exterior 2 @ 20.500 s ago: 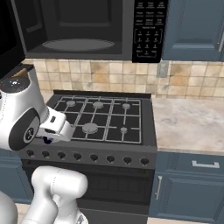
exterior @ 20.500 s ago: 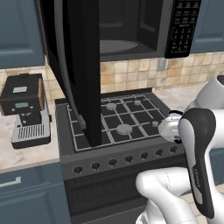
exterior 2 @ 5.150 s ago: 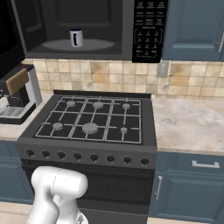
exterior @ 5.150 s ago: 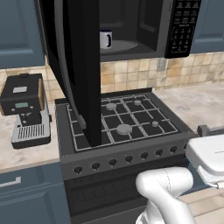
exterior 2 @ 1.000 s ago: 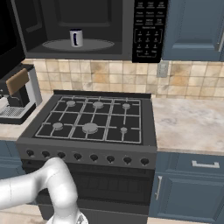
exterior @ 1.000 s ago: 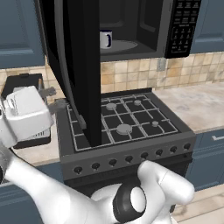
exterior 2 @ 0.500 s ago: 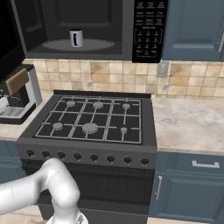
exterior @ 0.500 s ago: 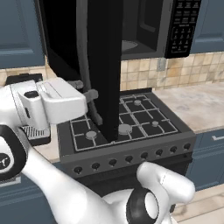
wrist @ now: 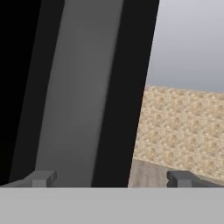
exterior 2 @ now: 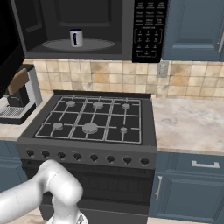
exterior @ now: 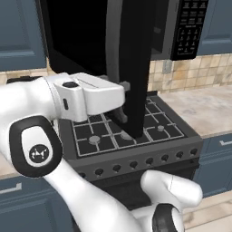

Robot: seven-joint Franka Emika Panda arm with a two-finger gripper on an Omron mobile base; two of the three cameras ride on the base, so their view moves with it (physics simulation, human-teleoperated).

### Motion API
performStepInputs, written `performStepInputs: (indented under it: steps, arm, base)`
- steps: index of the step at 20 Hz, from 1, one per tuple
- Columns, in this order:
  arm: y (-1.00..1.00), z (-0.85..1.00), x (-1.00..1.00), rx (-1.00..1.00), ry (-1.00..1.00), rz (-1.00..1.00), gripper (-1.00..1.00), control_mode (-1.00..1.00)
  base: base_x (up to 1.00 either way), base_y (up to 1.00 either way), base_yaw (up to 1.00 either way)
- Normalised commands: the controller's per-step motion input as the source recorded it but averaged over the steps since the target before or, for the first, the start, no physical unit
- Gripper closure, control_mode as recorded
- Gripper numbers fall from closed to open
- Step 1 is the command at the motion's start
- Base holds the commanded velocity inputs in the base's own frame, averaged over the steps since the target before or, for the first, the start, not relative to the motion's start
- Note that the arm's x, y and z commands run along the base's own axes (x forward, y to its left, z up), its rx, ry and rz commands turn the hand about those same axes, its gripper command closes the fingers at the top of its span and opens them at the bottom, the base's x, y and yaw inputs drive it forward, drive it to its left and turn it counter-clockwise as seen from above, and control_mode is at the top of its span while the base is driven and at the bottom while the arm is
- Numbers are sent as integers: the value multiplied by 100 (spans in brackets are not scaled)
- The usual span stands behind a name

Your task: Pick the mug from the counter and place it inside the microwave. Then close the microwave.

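Note:
The mug (exterior 2: 76, 37), light grey with a dark handle, stands upright on the turntable inside the microwave (exterior 2: 87, 26). Its keypad panel (exterior 2: 146, 30) is to the right of the cavity. The microwave door (exterior: 132, 68) hangs partly swung out over the stove. My gripper (exterior: 123, 100) is open and pressed up against the door's face, holding nothing. In the hand view the gripper (wrist: 111, 178) faces the door (wrist: 83, 87) at close range, and the door's free edge lies between the two fingertips (wrist: 43, 178). The counter (exterior 2: 188, 122) lies right of the stove.
A black gas stove (exterior 2: 94, 118) with grates sits under the microwave. A coffee machine (exterior 2: 17, 94) stands on the counter to its left. Blue wall cabinets (exterior 2: 194, 26) flank the microwave, and blue drawers (exterior 2: 192, 175) run below. My white arm (exterior: 41, 136) fills the lower left of the left base view.
My arm has swung right against the microwave door. The door has turned right toward its shut position and now hides the mug in the left base view.

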Motion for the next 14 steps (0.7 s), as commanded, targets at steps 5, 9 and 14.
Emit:
performStepInputs:
  steps: [5, 9, 14]
  arm:
    - [-32, 1, 21, 1, 0, 25, -100, -100]
    - [-41, 1, 12, 0, 0, 24, -100, -100]
    - [-45, 4, 9, 0, 0, 22, -100, -100]
  base:
    - [0, 0, 0]
    - [0, 0, 0]
    - [0, 0, 0]
